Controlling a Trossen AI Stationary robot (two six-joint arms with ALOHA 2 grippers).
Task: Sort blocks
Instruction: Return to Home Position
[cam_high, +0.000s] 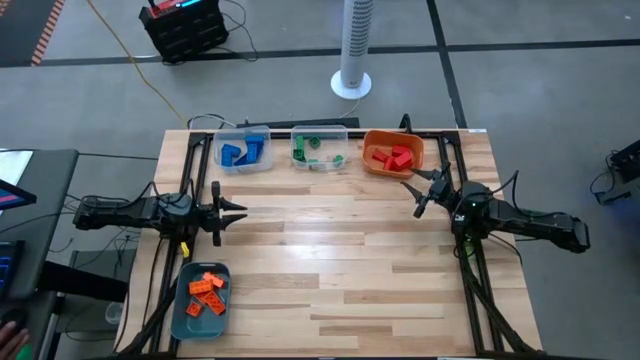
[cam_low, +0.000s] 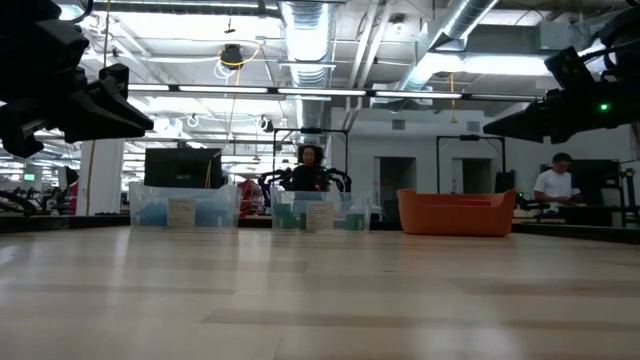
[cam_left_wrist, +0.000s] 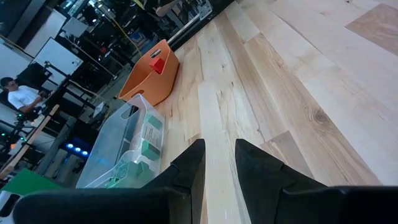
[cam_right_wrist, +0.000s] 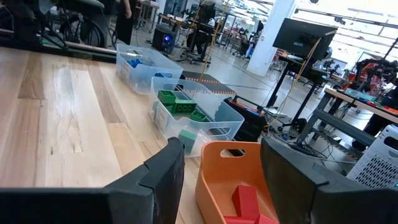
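Since every block in view lies inside a bin, any further handling would begin at a bin, not on the open surface (cam_high: 340, 260).

**Handling.** The blocks look like rigid moulded plastic: probably light, stiff and not fragile, with smooth side walls that may slip under a weak pinch. Judged best practice is to take hold across two opposite flat side walls, clear of the studded top. Blocks lying piled against each other may tilt or shift when one is lifted.

**Appearance and location, high view.**
- Blue blocks (cam_high: 243, 151): in the left clear bin (cam_high: 218, 140), upper centre-left of the frame.
- Green blocks (cam_high: 318, 150): in the middle clear bin (cam_high: 320, 130), upper centre.
- Red blocks (cam_high: 390, 157): in the orange bin (cam_high: 372, 140), upper centre-right.
- Orange blocks (cam_high: 207, 292): in the teal bin (cam_high: 180, 310), lower left.

Each is a small studded brick, far smaller than its bin. Exact counts cannot be read.

**Grippers.**
- Left gripper (cam_high: 235, 210): hangs at centre-left of the frame, well apart from all bins. Its wrist view shows a narrow gap between the fingers, with nothing in it.
- Right gripper (cam_high: 418, 195): hangs just below the orange bin in the frame. Its fingers are spread wide and it carries nothing.

Sorting appears complete.
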